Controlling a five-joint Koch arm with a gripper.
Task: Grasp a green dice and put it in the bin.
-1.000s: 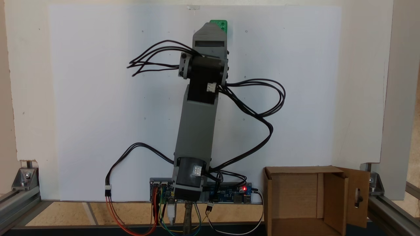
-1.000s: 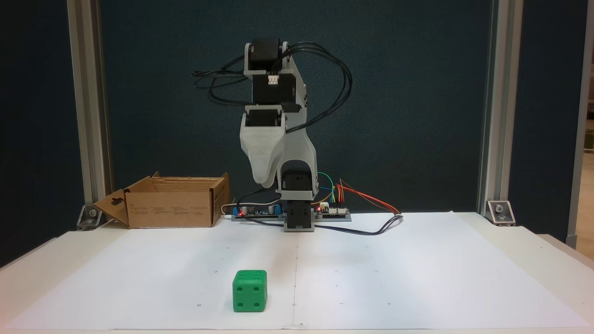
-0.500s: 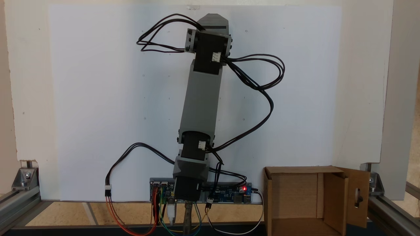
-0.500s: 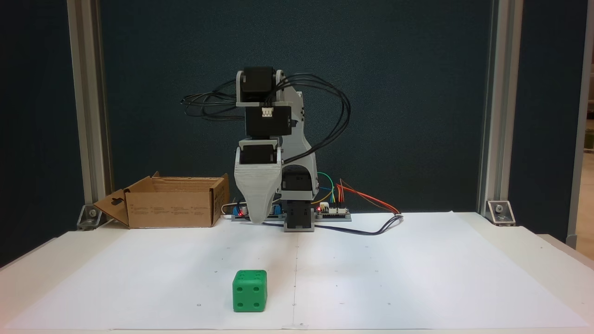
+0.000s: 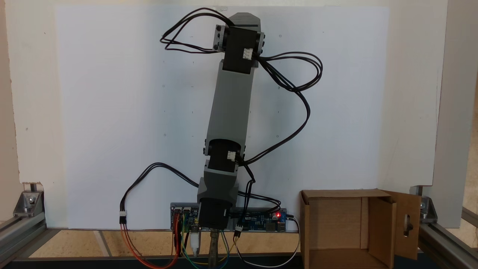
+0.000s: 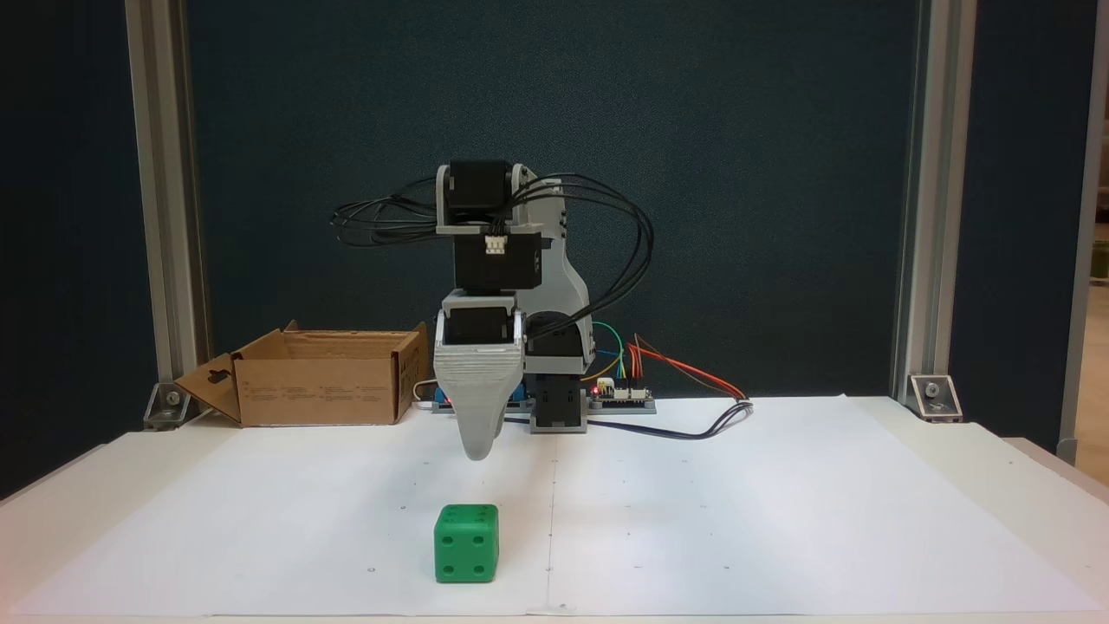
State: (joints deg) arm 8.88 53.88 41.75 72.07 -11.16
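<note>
Green dice [image 6: 466, 543] lower centre, on white paper [image 6: 693, 520].
Claw [image 6: 479, 452] hangs above it; one tip visible, opening unclear.

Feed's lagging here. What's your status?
Gripper above dice, state unclear. Green dice untouched on paper. Bin open by the base. Nothing between.

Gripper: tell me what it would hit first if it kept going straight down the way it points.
Most likely the white paper behind the green dice: the gripper points down, hanging just above it and slightly behind. Depth is unclear, so it might meet the dice instead.
</note>
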